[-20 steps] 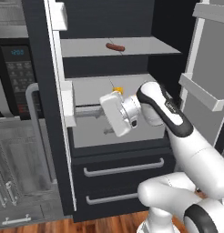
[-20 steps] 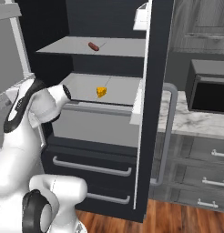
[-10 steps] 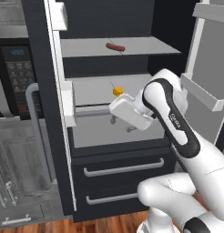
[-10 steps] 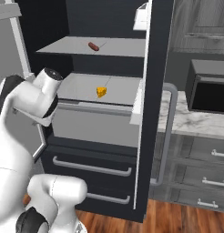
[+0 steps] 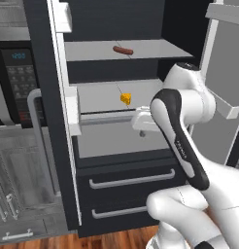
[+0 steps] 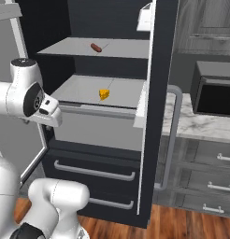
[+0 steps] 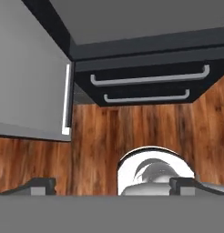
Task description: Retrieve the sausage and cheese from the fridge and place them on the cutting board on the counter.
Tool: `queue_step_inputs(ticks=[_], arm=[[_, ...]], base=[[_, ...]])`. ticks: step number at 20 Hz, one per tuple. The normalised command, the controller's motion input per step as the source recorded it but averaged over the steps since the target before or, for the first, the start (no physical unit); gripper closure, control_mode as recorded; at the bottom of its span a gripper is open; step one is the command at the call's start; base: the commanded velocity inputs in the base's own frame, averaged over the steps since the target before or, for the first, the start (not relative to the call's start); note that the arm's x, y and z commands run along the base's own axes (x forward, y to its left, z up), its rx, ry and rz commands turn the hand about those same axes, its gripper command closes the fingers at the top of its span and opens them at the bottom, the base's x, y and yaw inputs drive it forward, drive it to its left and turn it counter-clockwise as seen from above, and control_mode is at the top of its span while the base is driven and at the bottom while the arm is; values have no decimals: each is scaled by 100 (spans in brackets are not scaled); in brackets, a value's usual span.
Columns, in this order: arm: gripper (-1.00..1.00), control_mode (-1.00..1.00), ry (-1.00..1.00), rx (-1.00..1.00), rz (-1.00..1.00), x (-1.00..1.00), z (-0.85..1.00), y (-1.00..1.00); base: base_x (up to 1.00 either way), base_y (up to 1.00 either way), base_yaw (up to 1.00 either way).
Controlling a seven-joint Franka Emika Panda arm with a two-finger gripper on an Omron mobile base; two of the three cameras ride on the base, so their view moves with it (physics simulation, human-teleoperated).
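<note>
In the open fridge [image 5: 48, 146], the sausage [image 5: 123, 50] lies on the upper shelf at twelve o'clock. The cheese [image 5: 126, 99] sits on the shelf below. The gripper [image 7: 112, 184], at the cheese's four o'clock, faces the floor, fingers spread wide, holding nothing.

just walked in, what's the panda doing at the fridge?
The fridge stands open and the arm is moving to the right in front of its shelves. The gripper is open and empty, pointing down at the lower drawers and the wood floor. The sausage lies on the upper shelf and the cheese on the shelf below it, both untouched. Nothing has been picked up yet.
</note>
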Motion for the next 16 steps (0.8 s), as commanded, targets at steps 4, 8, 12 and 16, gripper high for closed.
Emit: queue_step_inputs(ticks=[4,8,12,16], arm=[[-100,-100,-17,-24,-2,-29,4,-64],[-100,-100,-29,-15,-6,-71,23,-33],[-100,-100,-31,-7,-2,-46,33,-8],[-100,-100,-18,-4,1,-23,45,0]], base=[[0,0,0],[0,0,0],[0,0,0],[0,0,0]])
